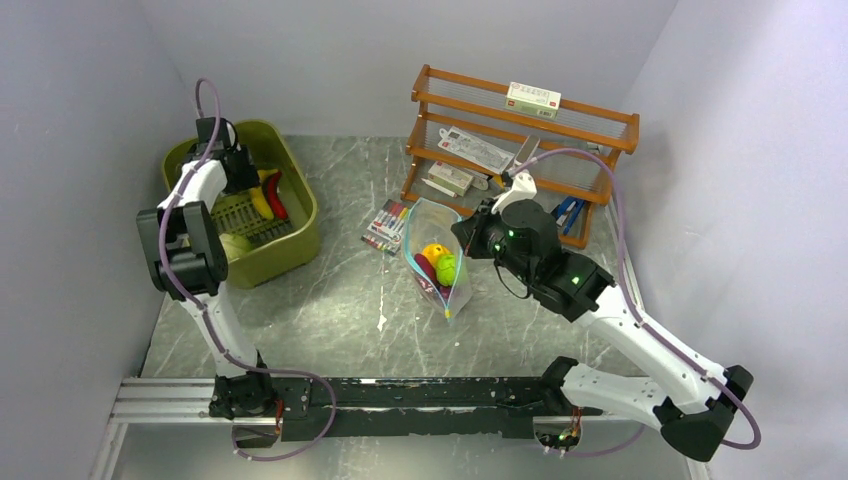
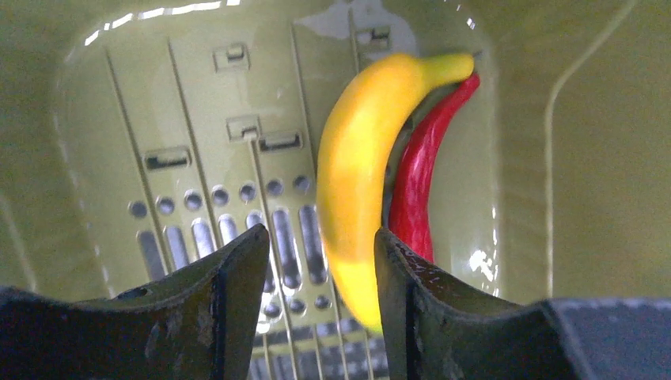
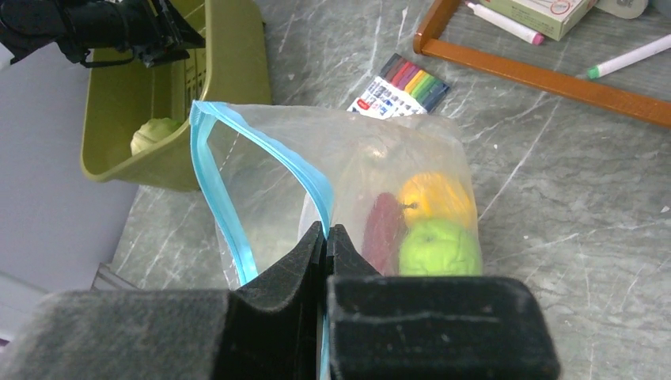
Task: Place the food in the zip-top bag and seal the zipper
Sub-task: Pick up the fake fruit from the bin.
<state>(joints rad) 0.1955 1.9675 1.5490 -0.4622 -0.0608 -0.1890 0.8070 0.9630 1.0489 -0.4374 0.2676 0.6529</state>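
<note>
The clear zip-top bag point(image 1: 437, 262) point(image 3: 372, 190) lies mid-table with its teal-blue zipper point(image 3: 229, 182) gaping open. Inside are an orange-yellow piece point(image 3: 435, 198), a green piece point(image 3: 439, 247) and a purple-red piece point(image 3: 382, 229). My right gripper point(image 3: 325, 229) point(image 1: 466, 238) is shut on one side of the zipper strip and holds the mouth open. My left gripper point(image 2: 320, 245) point(image 1: 240, 172) is open inside the olive-green tub point(image 1: 300, 215), its fingers on either side of the yellow banana point(image 2: 360, 182) point(image 1: 261, 198), which lies against the red chili point(image 2: 423, 170) point(image 1: 274, 196). A pale green piece point(image 1: 235, 243) point(image 3: 154, 133) lies in the tub's near end.
A pack of coloured markers point(image 1: 388, 224) point(image 3: 399, 85) lies beside the bag. An orange wooden rack point(image 1: 520, 150) with boxes and pens stands at the back right. The tub's walls point(image 2: 601, 158) close in around my left gripper.
</note>
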